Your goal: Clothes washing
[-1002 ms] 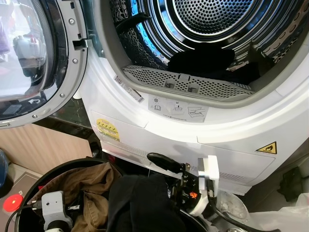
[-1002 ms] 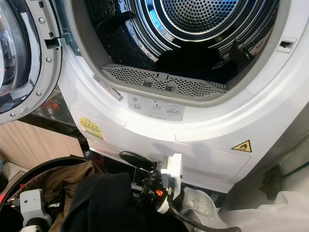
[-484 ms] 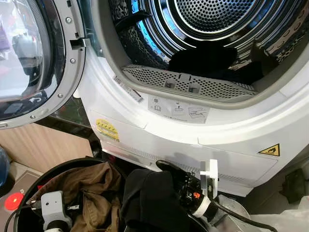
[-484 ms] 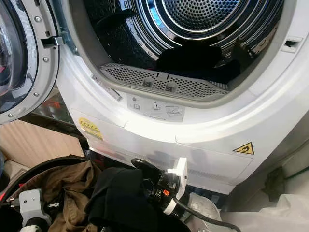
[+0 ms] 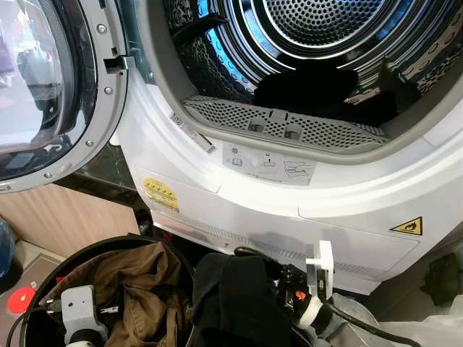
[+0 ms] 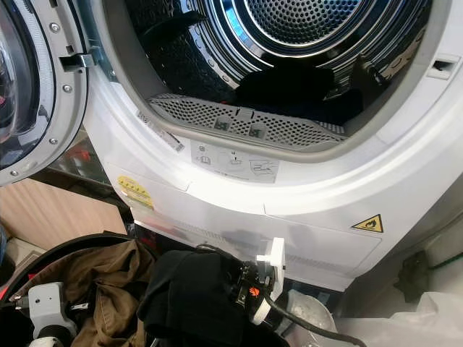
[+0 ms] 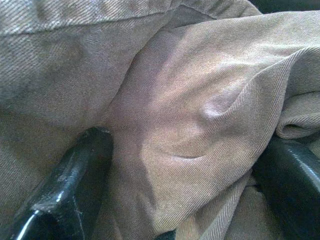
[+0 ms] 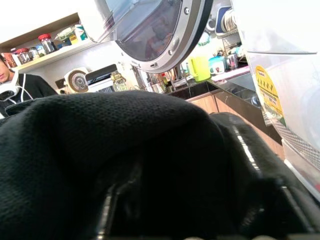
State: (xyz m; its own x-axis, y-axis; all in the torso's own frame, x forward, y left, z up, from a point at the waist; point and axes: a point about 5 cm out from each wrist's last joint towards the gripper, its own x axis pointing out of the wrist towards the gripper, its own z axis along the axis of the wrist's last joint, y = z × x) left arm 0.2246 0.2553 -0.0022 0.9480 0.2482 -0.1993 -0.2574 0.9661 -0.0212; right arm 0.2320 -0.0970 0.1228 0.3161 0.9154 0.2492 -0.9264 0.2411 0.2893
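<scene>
Mostly hidden, the right claw grips a black garment; the left claw's fingers straddle brown cloth.

Glossy black fingers, grey wrist block, apparently white bracket.

The washing machine has a smooth, shiny white plastic front. Inside it, the drum is shiny metal full of tiny holes. Below the machine, the brown cloth looks rough and ribbed, and the black cloth looks soft and dull.
</scene>
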